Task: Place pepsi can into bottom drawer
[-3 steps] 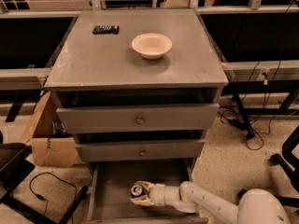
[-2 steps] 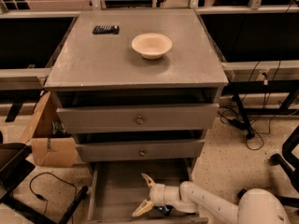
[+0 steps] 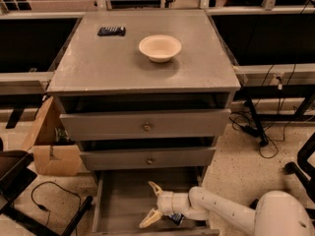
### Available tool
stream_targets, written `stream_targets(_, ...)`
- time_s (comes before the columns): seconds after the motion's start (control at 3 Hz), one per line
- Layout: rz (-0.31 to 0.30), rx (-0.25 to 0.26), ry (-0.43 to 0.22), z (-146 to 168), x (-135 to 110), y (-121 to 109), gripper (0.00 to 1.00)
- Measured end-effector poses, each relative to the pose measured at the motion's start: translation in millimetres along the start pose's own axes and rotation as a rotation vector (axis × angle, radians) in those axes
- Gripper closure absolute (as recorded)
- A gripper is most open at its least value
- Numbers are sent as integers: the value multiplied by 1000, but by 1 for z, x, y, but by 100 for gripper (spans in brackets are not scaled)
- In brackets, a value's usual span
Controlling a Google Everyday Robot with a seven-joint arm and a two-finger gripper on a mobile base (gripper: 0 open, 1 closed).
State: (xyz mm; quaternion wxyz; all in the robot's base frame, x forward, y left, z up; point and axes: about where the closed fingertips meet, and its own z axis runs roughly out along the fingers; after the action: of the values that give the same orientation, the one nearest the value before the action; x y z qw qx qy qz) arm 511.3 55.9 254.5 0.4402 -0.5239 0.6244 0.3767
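Observation:
The bottom drawer [image 3: 115,200] of the grey cabinet is pulled out at the lower middle of the camera view. My gripper [image 3: 152,204] is inside it, at its front right, with its two cream fingers spread wide apart and nothing between them. The pepsi can [image 3: 175,219] lies on the drawer floor just right of the fingers, mostly hidden under my white wrist; only a small dark-blue part shows.
A cream bowl [image 3: 160,47] and a flat black item [image 3: 111,31] sit on the cabinet top. Two upper drawers with round knobs [image 3: 146,127] are closed. A cardboard box [image 3: 51,146] stands left of the cabinet, cables and a chair base lie on the floor.
One second ago the gripper was closed around the can in the drawer. The fingers have since opened wide and the can lies free beside them.

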Motion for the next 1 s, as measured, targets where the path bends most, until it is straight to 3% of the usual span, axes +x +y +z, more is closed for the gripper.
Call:
stream_targets(0.33, -44, -33, 149, -23, -41, 21, 0)
stream_targets(0.67, -67, 27, 270, -44, -81, 21, 0)
stream_targets(1.0, -20, 74, 381, -51, -117, 35, 0)
